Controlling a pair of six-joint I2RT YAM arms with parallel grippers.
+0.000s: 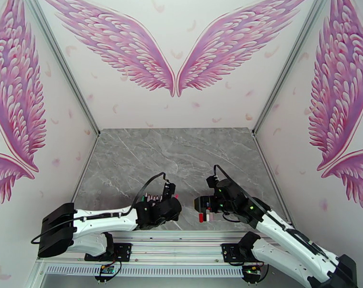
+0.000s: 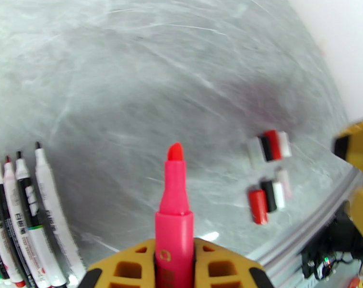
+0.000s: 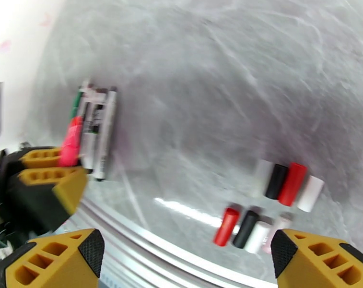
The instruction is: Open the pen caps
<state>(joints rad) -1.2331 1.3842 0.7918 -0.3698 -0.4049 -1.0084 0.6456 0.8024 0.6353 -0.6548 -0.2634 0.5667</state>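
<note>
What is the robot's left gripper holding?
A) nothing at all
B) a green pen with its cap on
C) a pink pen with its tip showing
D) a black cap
C: in the left wrist view, the left gripper is clamped on the pink pen, whose bare tip sticks out with no cap on it.

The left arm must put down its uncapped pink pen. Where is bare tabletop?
Bare: the far half of the table up to the back wall, and the strip between the row of pens and the pen caps. Crowded: the near edge, with pens beside the left gripper and caps by the open right gripper.
</note>
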